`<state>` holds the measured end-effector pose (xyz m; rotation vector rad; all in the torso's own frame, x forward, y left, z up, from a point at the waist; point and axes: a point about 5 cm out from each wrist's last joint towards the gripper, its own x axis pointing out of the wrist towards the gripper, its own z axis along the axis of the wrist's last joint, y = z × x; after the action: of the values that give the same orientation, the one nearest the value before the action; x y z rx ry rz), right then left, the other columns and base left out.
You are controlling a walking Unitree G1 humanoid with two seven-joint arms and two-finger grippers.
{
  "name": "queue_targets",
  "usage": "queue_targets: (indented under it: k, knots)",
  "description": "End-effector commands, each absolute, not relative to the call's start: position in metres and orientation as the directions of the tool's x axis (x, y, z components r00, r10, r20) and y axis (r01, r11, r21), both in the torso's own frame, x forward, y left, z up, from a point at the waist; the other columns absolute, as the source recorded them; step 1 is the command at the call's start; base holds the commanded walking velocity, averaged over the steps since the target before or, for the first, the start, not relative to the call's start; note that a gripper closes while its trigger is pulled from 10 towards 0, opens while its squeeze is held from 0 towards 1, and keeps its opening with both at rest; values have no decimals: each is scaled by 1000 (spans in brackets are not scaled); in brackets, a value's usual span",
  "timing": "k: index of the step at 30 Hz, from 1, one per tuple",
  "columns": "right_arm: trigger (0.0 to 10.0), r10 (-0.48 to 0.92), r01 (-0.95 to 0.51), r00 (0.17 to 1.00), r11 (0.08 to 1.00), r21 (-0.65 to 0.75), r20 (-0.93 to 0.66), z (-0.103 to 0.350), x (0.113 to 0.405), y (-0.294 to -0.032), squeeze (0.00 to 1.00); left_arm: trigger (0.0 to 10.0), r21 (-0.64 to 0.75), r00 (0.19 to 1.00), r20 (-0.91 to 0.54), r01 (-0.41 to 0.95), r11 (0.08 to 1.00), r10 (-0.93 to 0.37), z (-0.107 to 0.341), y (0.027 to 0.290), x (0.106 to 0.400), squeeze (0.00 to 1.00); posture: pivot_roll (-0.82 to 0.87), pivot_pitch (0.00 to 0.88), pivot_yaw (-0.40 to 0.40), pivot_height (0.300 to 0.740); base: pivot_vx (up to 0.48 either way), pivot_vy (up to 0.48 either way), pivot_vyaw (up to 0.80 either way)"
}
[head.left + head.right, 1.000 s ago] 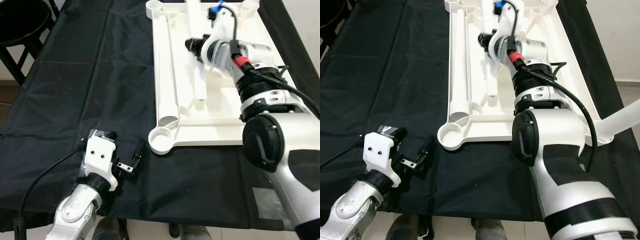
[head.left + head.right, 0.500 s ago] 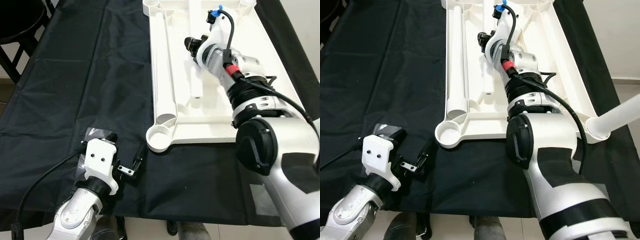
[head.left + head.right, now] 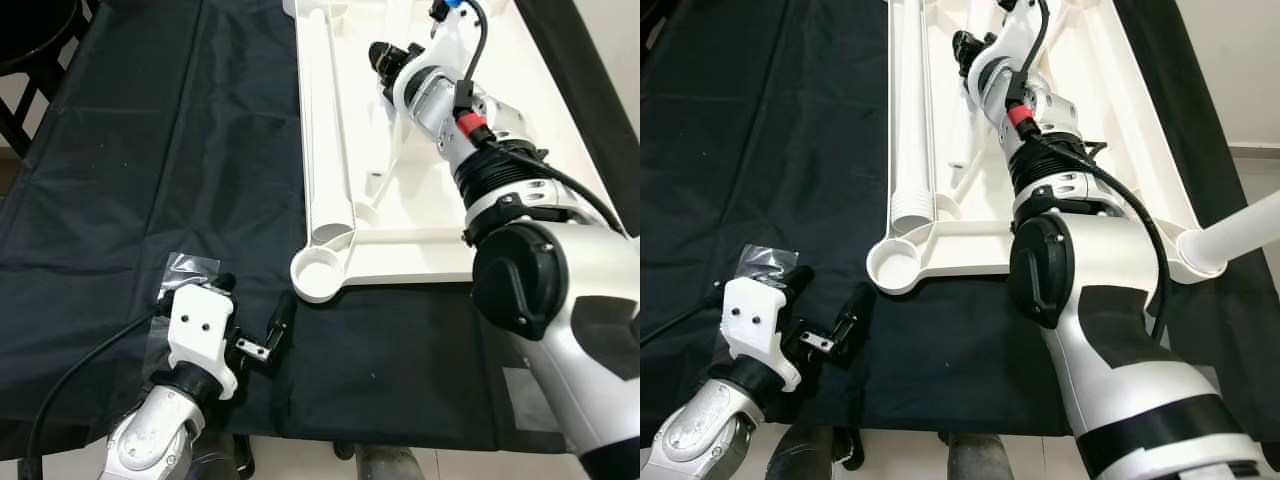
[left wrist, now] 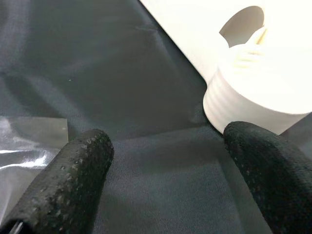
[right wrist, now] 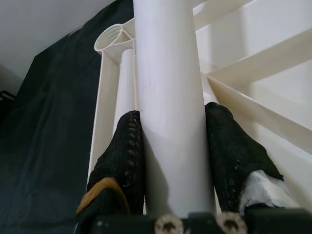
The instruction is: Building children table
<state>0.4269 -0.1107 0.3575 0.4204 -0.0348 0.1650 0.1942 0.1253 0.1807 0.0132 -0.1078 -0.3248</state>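
A: The right end effector [image 5: 171,161] is gripping a long white plastic tube leg [image 5: 168,97], its two black fingers [image 5: 124,156] pressing on either side of it. It is reaching out over the upturned white plastic children's tabletop [image 3: 420,250], which is lying on the counter on top of a black cloth [image 3: 150,150].

B: And where is that leg sitting relative to it?

A: Right between the fingers, running away from the wrist toward the far corner socket [image 5: 113,39] of the tabletop. Beside the end effector, a second white tube [image 3: 908,110] is lying along the tabletop's left rail.

B: What is the left end effector [image 4: 165,161] doing?

A: It is hovering low over the black cloth with its fingers [image 4: 78,170] spread apart, holding nothing. Just ahead of it, the ribbed round corner socket [image 4: 253,92] of the tabletop is standing close to one fingertip. A scrap of clear plastic film [image 3: 190,268] is lying on the cloth beside the other finger.
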Motion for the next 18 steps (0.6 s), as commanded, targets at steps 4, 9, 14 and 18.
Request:
queue_targets:
  k: [4,9,14,18]
  knots:
    - [10000,168,-179,984,945,275,62,354,426,-95,0,10000,18,946,72,315,949,-315,179,124,185,0,19,429,-77,740,0,0,0]
    - [10000,174,-172,985,970,173,5,342,427,-91,933,10000,10,948,69,312,950,-311,180,123,182,0,14,439,-80,740,0,0,0]
    - [10000,170,-165,985,975,149,-26,338,427,-91,1000,10000,8,948,67,310,951,-310,181,123,182,0,11,441,-83,740,0,0,0]
    - [10000,147,-137,988,979,150,-56,333,428,-93,1000,10000,5,949,67,309,951,-309,181,123,183,0,4,436,-85,740,0,0,0]
